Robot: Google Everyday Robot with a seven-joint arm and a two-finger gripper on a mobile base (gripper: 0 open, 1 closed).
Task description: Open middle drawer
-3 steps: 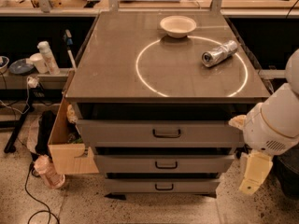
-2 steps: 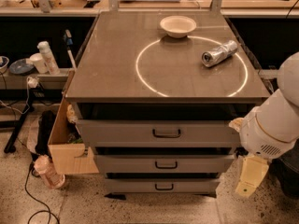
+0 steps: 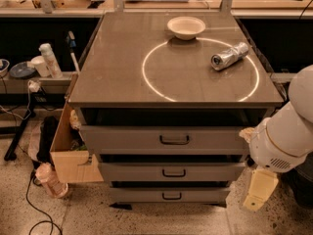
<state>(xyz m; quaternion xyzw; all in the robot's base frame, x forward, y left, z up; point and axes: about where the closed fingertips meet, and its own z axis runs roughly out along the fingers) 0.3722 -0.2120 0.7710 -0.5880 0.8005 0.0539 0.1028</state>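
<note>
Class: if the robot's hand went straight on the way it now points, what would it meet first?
Probably the speckled floor. The hand hangs right of the drawer cabinet, pointing down and slightly left, though depth is unclear.

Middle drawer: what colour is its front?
The middle drawer is plain grey, camera view; gripper hangs to its right.

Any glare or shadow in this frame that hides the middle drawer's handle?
Camera view: a bright ring of glare sits on the cabinet top, clear of the middle drawer; its handle shows plainly, though the gap above lies in deep shadow; the end effector hangs lit at lower right, beside the cabinet.
</note>
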